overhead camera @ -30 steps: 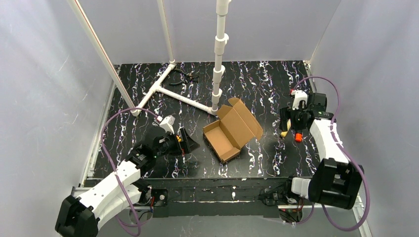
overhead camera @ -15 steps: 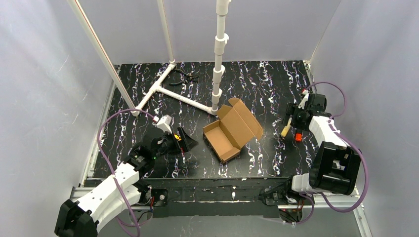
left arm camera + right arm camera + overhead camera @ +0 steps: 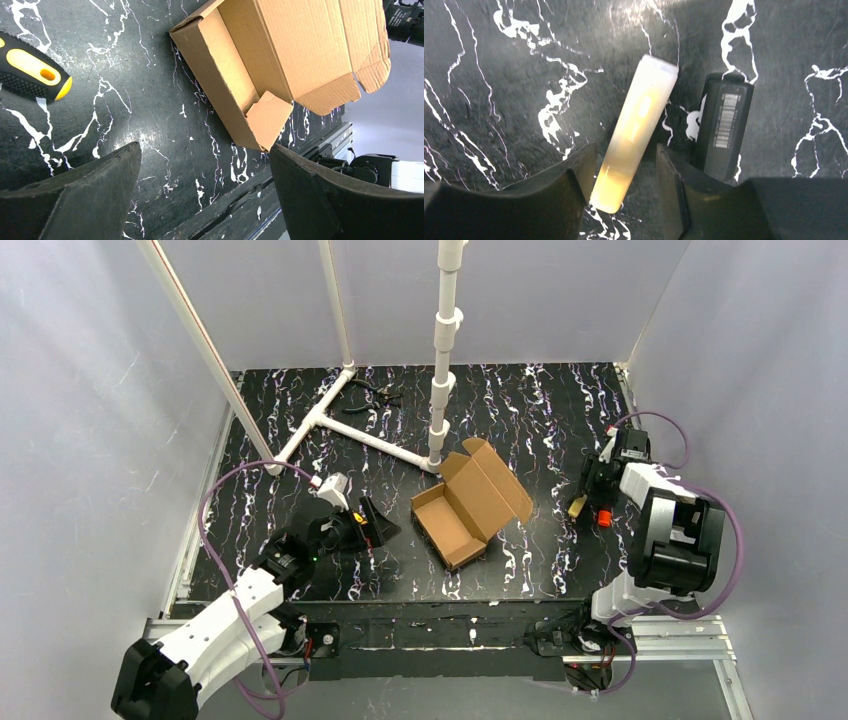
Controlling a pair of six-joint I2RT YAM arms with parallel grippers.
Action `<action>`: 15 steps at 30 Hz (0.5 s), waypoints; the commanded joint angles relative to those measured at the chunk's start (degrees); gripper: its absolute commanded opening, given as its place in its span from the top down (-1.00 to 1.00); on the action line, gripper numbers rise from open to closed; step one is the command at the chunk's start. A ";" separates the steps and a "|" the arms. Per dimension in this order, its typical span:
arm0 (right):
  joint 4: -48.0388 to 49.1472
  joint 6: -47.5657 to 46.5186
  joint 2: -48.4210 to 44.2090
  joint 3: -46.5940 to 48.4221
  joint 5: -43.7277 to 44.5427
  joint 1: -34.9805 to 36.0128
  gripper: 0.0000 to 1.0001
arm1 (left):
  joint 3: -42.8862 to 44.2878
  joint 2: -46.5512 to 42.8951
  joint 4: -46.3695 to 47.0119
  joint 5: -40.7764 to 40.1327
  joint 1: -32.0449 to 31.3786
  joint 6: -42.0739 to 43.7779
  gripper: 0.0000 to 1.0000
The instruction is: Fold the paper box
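Observation:
The paper box (image 3: 470, 505) stands mid-table as a brown cardboard tray with its lid flap raised toward the back right. In the left wrist view the paper box (image 3: 280, 55) shows a loose side tab at its near corner. My left gripper (image 3: 380, 525) hovers to the box's left, open and empty (image 3: 204, 149). My right gripper (image 3: 592, 498) is far right of the box, low over the table. Its jaws (image 3: 626, 150) straddle a pale yellow stick (image 3: 636, 125) lying on the table. The left finger is against the stick and a gap remains at the right finger.
A black block with a barcode label (image 3: 724, 125) lies just right of the stick, with an orange item (image 3: 604, 519) nearby. A black-and-yellow tool handle (image 3: 30, 72) lies by my left gripper. White pipe frame (image 3: 370, 438) and upright pipe (image 3: 442, 360) stand behind the box, pliers (image 3: 378, 393) beyond.
My right arm has folded back and its gripper has come down over the yellow stick, jaws narrowing around it. The left arm and the box have barely moved.

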 commanded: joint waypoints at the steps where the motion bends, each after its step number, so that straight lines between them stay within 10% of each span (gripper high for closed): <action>1: 0.84 0.39 2.84 2.18 0.67 -0.45 0.03 | -0.22 -1.70 -2.76 -1.82 0.24 0.38 -0.97; 8: 1.67 -0.87 2.27 0.89 2.04 -0.48 0.64 | 0.07 -3.24 -4.96 -3.07 0.24 0.98 -0.97; 15: 3.29 -12.85 -8.07 -0.42 -5.32 -0.53 0.84 | 1.00 -4.86 -8.30 -3.35 0.22 1.35 -0.97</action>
